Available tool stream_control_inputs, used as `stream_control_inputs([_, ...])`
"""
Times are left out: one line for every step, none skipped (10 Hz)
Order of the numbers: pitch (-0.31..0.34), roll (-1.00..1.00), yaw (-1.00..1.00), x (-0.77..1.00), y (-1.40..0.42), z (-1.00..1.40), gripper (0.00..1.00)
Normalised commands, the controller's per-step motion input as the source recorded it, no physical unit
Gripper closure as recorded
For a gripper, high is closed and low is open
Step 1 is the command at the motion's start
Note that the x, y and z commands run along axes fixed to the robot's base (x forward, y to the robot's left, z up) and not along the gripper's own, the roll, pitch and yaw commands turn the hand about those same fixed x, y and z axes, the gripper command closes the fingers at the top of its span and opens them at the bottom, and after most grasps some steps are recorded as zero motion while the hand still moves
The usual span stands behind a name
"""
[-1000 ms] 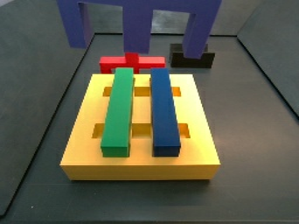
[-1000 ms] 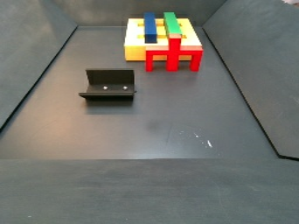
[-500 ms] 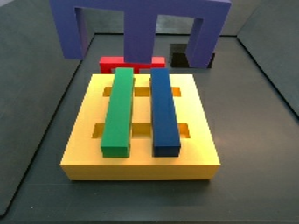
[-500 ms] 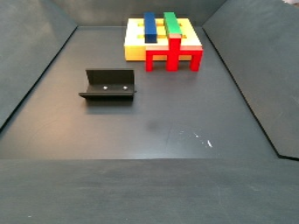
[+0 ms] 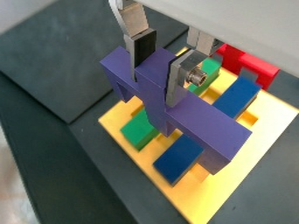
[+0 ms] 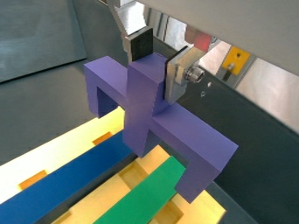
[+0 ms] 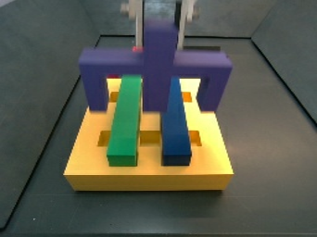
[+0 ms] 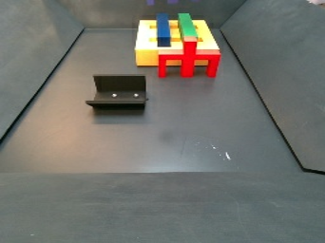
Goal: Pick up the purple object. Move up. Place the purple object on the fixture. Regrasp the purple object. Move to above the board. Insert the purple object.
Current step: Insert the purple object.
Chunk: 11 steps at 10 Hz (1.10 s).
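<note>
The gripper (image 5: 163,63) is pinching the matte purple object (image 7: 155,65) by its centre post, hanging over the yellow board (image 7: 148,167) (slots already holding green and blue bars).

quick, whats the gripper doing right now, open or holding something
Gripper: shut on the purple object, gripping its raised centre post, held legs-down above the board in a side view.

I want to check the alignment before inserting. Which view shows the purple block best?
A side view: the whole purple block shows, post in the claw, legs by the board's far end. Both wrist views show it close but slanted. The side view with the fixture shows only a sliver of it.
</note>
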Motion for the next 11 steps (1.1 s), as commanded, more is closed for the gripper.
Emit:
stream_control_inputs([0.000,0.09,-0.14,0.25,0.00,-0.59,1.00])
stream_control_inputs([-0.007,0.18,-0.06,0.06,0.00,-0.28,1.00])
stream_control_inputs([0.000,0.15,0.01,0.00,0.00,-0.04,1.00])
stream_control_inputs([0.000,0.04,0.00,-0.04,-0.05,0.00,1.00])
stream_control_inputs([-0.074,0.06,0.00,-0.02,-0.06,0.00,1.00])
stream_control_inputs([-0.284,0.06,0.00,-0.05,0.00,-0.04,1.00])
stream_control_inputs([-0.311,0.09,-0.03,0.00,0.00,-0.09,1.00])
stream_control_inputs([-0.314,0.13,-0.05,0.00,0.00,-0.08,1.00])
stream_control_inputs([-0.336,0.14,-0.06,-0.02,0.00,-0.05,1.00])
stream_control_inputs([-0.299,0.16,0.00,-0.24,0.00,0.13,1.00])
stream_control_inputs([-0.227,0.13,0.00,-0.33,0.00,0.17,1.00])
